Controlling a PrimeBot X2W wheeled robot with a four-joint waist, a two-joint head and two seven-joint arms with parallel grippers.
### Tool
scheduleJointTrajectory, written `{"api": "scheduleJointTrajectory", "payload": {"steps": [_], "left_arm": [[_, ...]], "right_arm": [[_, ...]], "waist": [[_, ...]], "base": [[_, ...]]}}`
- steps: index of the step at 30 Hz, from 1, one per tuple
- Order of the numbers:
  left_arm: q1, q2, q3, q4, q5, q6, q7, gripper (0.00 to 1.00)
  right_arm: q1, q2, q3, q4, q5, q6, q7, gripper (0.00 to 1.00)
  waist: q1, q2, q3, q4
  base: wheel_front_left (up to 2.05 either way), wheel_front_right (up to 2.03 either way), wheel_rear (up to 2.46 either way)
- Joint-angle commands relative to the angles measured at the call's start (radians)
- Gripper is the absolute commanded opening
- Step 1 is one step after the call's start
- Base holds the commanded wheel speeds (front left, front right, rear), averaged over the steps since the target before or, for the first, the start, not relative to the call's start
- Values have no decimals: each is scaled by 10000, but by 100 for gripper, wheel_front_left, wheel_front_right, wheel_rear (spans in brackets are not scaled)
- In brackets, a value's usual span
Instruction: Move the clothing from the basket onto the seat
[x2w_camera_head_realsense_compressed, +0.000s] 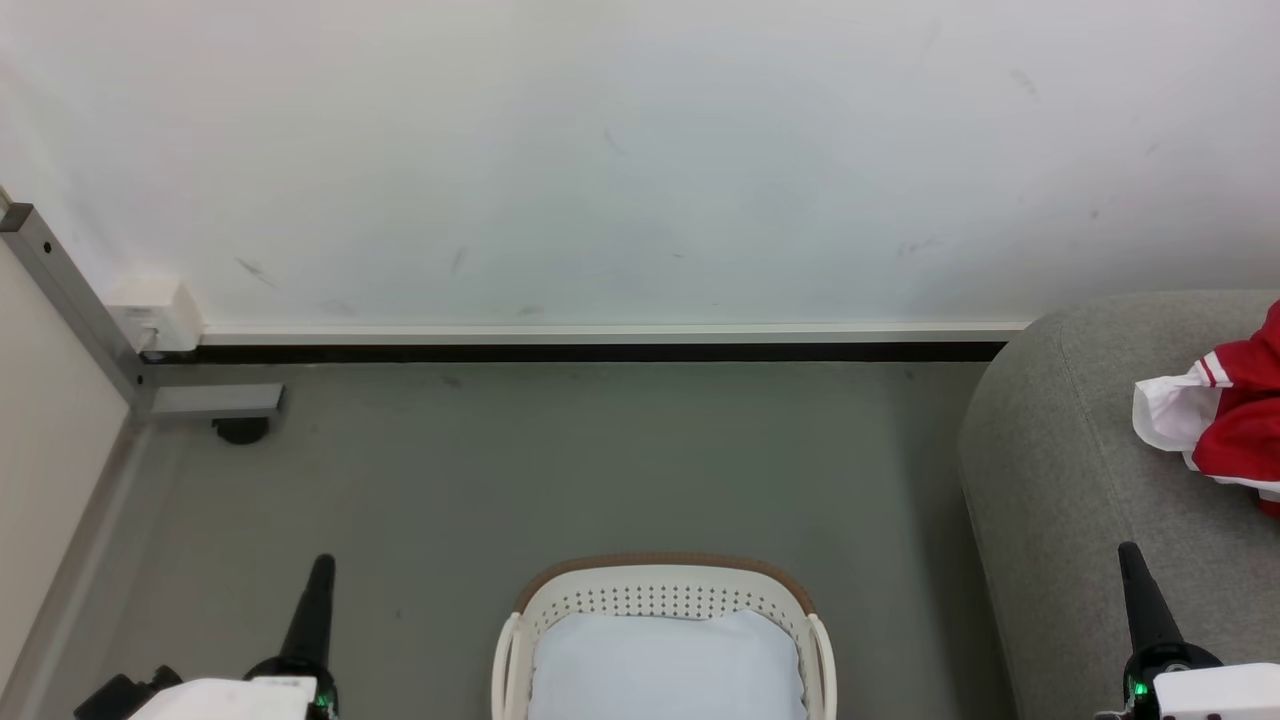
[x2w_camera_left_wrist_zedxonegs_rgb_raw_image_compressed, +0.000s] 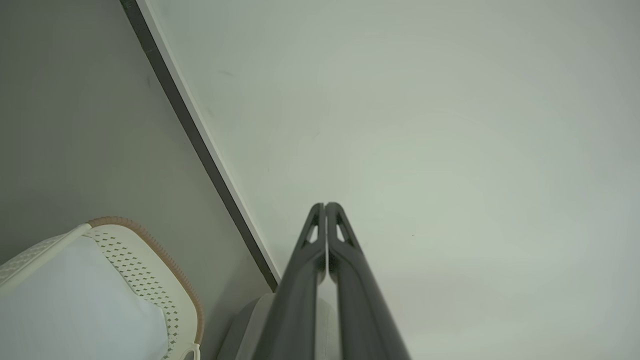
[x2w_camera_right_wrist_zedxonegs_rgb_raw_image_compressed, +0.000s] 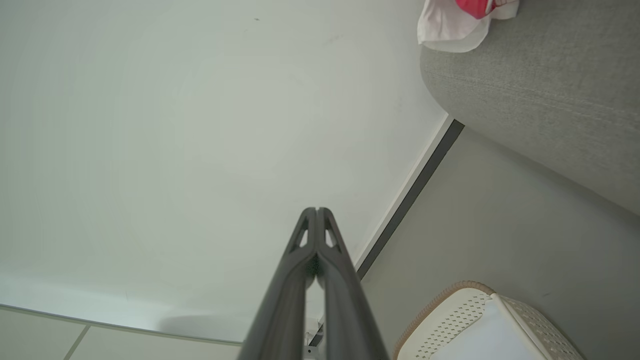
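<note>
Judging the moving done, I see the clothing (x2w_camera_head_realsense_compressed: 1235, 415) on the seat (x2w_camera_head_realsense_compressed: 1060, 480), the basket (x2w_camera_head_realsense_compressed: 665, 563) showing just a pale pad (x2w_camera_head_realsense_compressed: 665, 665) (no red visible), left gripper (x2w_camera_head_realsense_compressed: 322, 566) and right gripper (x2w_camera_head_realsense_compressed: 1129, 553) clenched empty; next, only a check.

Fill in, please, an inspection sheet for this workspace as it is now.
Surface: grey floor; the basket stands on it.
Job's things: red and white clothing lies on the seat; the basket's visible part holds a pale liner pad.
Clutter: nothing seen.
Grippers: left gripper and right gripper both shut, holding nothing.
Cables: a short white cord at the white box by the wall, at left.
Surroundings: white wall, dark skirting, metal frame at left.
</note>
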Motion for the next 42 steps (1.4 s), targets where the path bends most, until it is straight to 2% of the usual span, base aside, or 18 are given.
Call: {"api": "scheduleJointTrajectory", "payload": {"steps": [1,21,42], "left_arm": [[-160,87,57,-78,-217,-40,65,0],[-232,98,180,-74,-1786,-50,487,0],[-284,104,267,-66,-2933,-51,801,0]], "right_arm": [[-156,-14,-79,-103,194,-14,62,0],[-189,46,-386,-145,1523,-18,499,0],[-227,95,-618,-164,2493,-21,794,0]], "waist": [[-1,0,0,4],[-1,0,1,66],[-1,0,2,121]], "base": [[0,0,0],[0,0,0],[0,0,0]]}}
